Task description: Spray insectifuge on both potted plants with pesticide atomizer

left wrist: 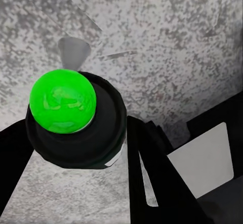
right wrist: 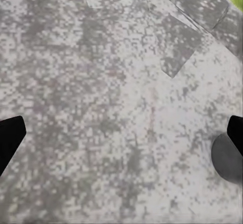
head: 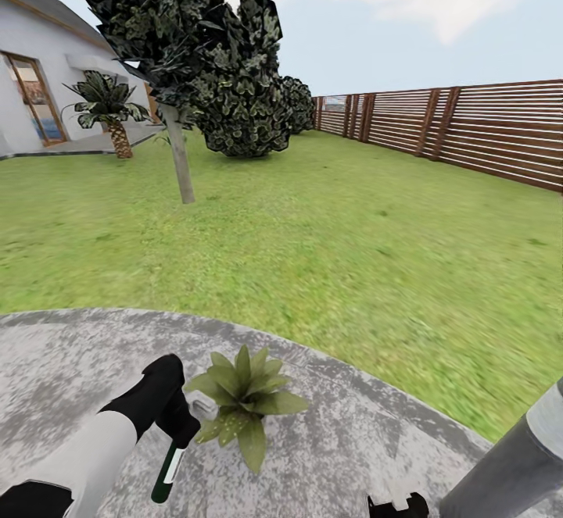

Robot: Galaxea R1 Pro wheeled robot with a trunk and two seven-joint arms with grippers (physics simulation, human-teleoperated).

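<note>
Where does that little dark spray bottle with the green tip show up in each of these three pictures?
Head view: the spray bottle hangs low at the left, in the left claw, beside the potted plant.
Left wrist view: seen end-on, its green tip faces the camera between the claw's fingers.
Right wrist view: not in it.
Shared landmark: the mottled grey stone patio.

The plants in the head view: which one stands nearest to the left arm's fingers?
The small potted plant on the grey stone patio, just beside the left gripper holding the spray bottle. The palm and dark bushes stand far off across the lawn.
</note>
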